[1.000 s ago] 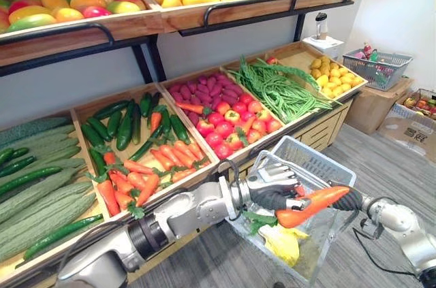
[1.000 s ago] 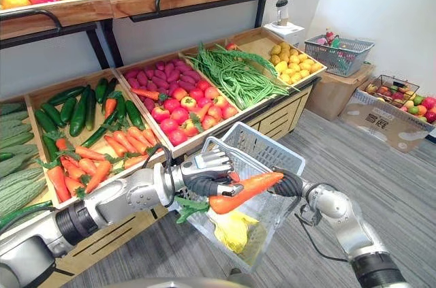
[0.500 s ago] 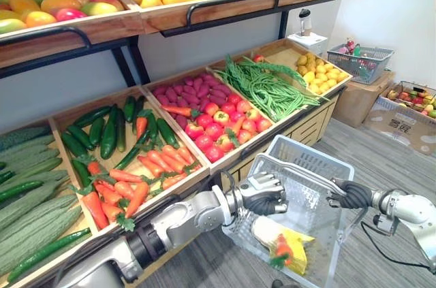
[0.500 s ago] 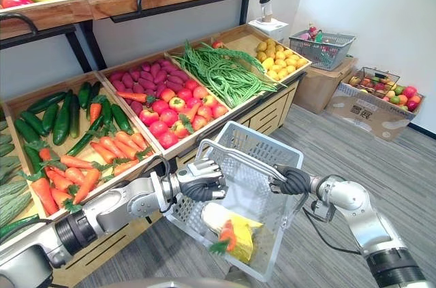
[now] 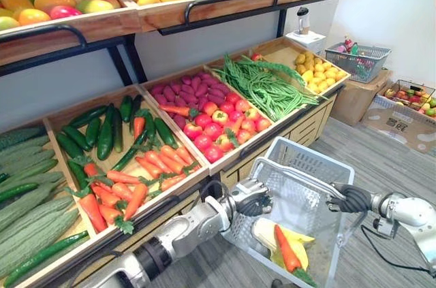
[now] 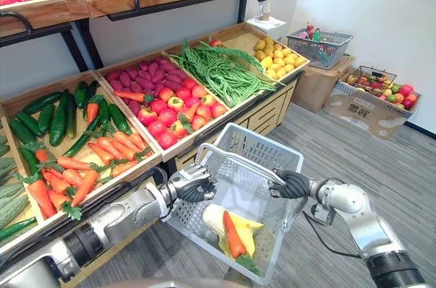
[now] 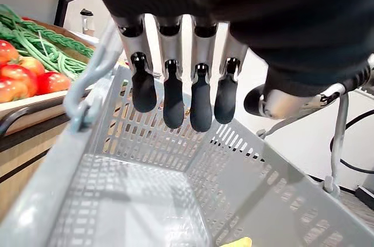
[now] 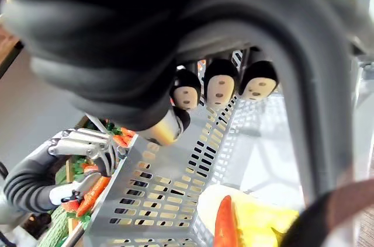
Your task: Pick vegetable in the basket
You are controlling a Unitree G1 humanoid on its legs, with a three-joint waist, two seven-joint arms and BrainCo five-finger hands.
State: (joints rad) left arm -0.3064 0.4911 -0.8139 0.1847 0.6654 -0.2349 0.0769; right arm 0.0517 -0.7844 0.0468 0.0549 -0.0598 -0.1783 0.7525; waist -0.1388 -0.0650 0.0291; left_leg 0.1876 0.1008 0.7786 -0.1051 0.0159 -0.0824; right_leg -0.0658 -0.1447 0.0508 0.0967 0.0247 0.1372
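Nearest the robot, a grey mesh basket (image 5: 300, 158) hangs between the two hands, and the carrot (image 5: 287, 252) lies on its floor, propped across a pale and yellow piece of produce (image 5: 267, 232), free of either hand. From the head views the right hand (image 5: 351, 199) is a dark shape at the basket's right rim. Its own wrist view settles the grip, with dark fingertips (image 8: 221, 86) curled round the grey handle (image 8: 310, 95) and the carrot's orange end below. The left hand (image 5: 250, 199) sits at the opposite rim and looks bunched from above. Its wrist view shows the fingers (image 7: 175, 98) hanging straight and relaxed over the basket's inside, holding nothing, a second handle just beside them. I cannot tell whether that hand touches the rim. Behind the basket a sloped wooden shelf carries crates of loose carrots (image 5: 146, 165), dark cucumbers (image 5: 105, 135), red fruit (image 5: 225, 124), green beans (image 5: 269, 87) and yellow fruit (image 5: 320, 73). Above it an upper shelf (image 5: 204, 10) holds mixed fruit. Farthest off, at the right, another grey basket (image 5: 357, 63) rests on a cardboard box (image 5: 354, 101).
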